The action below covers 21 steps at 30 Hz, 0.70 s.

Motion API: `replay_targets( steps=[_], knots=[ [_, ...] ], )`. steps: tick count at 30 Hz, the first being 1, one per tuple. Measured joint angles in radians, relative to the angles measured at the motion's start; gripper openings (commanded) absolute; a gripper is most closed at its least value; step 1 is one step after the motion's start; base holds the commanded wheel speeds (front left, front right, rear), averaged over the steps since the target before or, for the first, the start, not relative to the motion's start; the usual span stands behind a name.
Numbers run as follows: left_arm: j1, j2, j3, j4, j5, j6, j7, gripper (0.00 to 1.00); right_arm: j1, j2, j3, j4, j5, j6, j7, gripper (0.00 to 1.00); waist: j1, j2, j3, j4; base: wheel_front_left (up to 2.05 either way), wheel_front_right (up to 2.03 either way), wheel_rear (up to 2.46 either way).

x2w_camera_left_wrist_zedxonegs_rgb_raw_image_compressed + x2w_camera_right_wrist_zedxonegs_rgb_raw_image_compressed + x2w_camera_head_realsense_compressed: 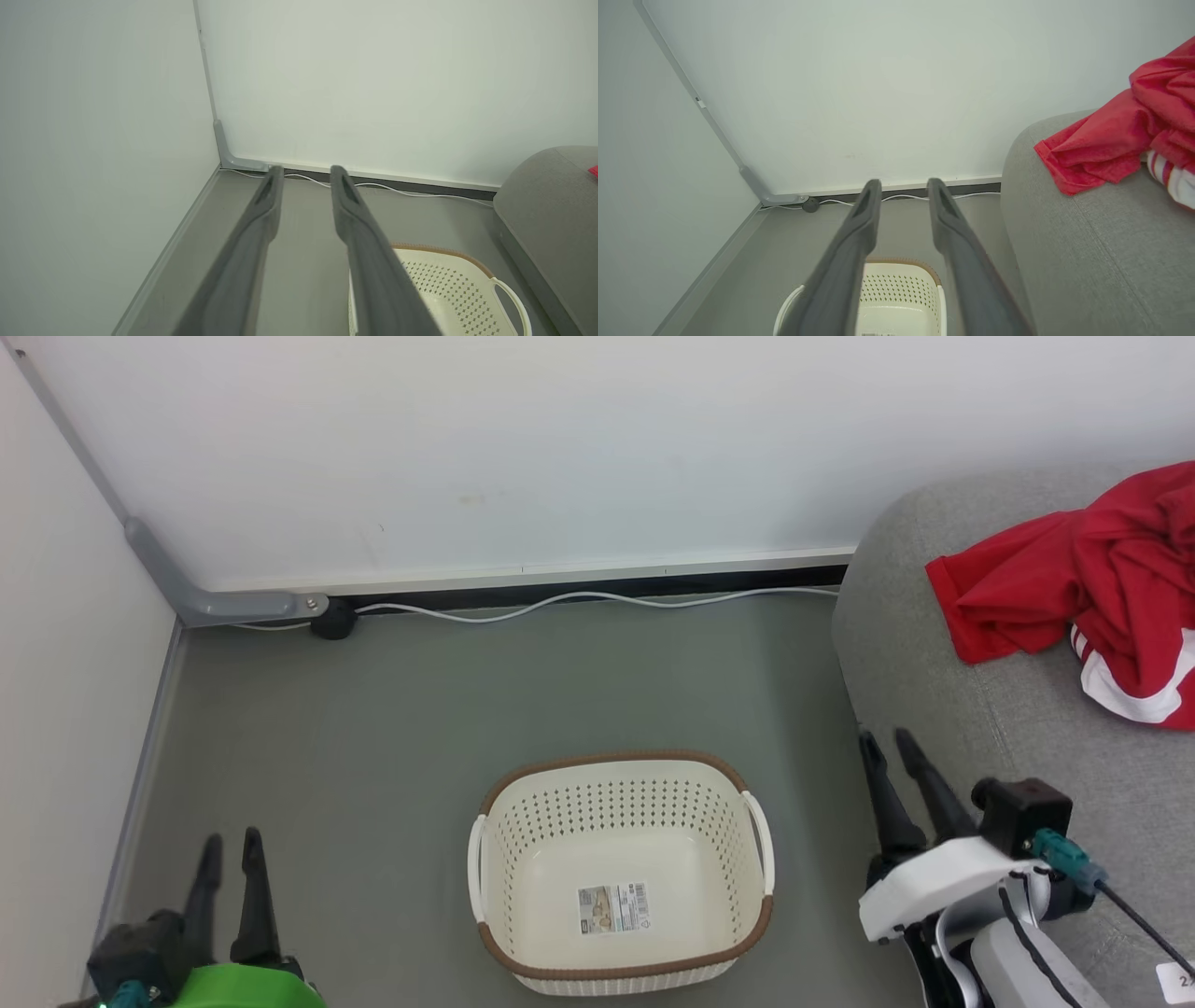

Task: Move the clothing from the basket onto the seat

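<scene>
On the seat (934, 709) at the right lies the red clothing (1074, 579), heaped. The basket (616, 803) stands on the floor (373, 728) between the hands. The left hand (232, 837) and right hand (885, 735) are spread, gripping nothing.

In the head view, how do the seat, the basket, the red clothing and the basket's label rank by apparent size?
Largest: the seat, though cropped.
Next: the basket and the clothing look alike; clothing is cropped, so unranked.
Smallest: the label.
</scene>
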Motion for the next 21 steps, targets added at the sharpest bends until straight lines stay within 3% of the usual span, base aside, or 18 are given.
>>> replay_targets(
  steps=[10,21],
  knots=[
    [0.012,-0.028,-0.009,0.043,-0.047,-0.006,0.010,0.00,0.045,0.010,-0.010,0.033,0.047,0.006,0.009,0.00,0.0000,0.0000,0.001,0.000,0.00,0.00,0.00],
    [0.011,-0.040,0.010,0.051,-0.209,-0.030,0.050,0.00,0.044,0.020,-0.053,0.027,0.216,0.027,0.047,0.00,0.0000,0.0000,0.002,0.000,0.00,0.00,0.00]
  ],
)
